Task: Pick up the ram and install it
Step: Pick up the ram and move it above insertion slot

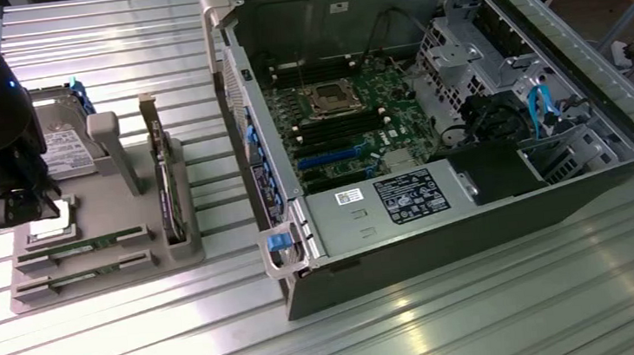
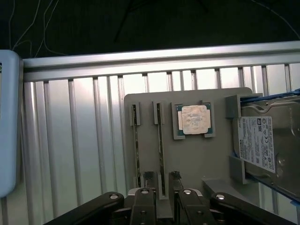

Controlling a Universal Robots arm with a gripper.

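Note:
Two green ram sticks lie in slots of a grey holder tray (image 1: 107, 285). In the wrist view they are the ram (image 2: 161, 140) beside the CPU chip and a second ram (image 2: 136, 145) one slot over. My gripper (image 2: 161, 177) hangs over the near end of the first ram, open, with one fingertip (image 2: 149, 177) on each side of it and a small gap to each. In the exterior view the gripper (image 1: 18, 213) sits above the tray's left end, over that ram (image 1: 82, 244). The open computer case (image 1: 428, 114) with its motherboard (image 1: 341, 123) stands to the exterior view's right.
The tray also carries a CPU chip (image 2: 194, 119), a silver hard drive (image 2: 262, 145) in a blue-tabbed frame, and an upright expansion card (image 1: 167, 183). A ribbed metal table (image 1: 482, 310) lies under everything. A pale blue object (image 2: 8, 122) stands at the table edge in the wrist view.

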